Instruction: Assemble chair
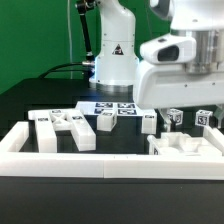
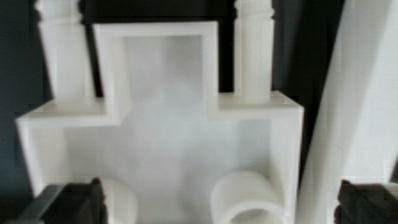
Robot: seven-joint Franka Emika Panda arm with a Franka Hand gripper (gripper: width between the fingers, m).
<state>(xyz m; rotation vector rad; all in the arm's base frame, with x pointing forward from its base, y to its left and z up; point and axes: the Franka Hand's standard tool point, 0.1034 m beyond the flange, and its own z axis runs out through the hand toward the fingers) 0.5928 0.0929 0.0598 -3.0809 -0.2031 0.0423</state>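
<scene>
1. Gripper (image 1: 183, 82): you can tell from the wrist view that the jaws are parted.
2. Notched chair panel (image 2: 169, 130): directly beneath the jaws, at the exterior view's right.
3. Long axis: parallel to the two chair legs (image 2: 254, 45) flanking its notch.

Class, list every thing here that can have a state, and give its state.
Gripper: raised over the table; open.
Chair parts at the exterior view's left: loose, lying unjoined.
Small tagged parts at the exterior view's right: loose, standing apart.
Large chair part under the gripper: lying flat, not gripped.
</scene>
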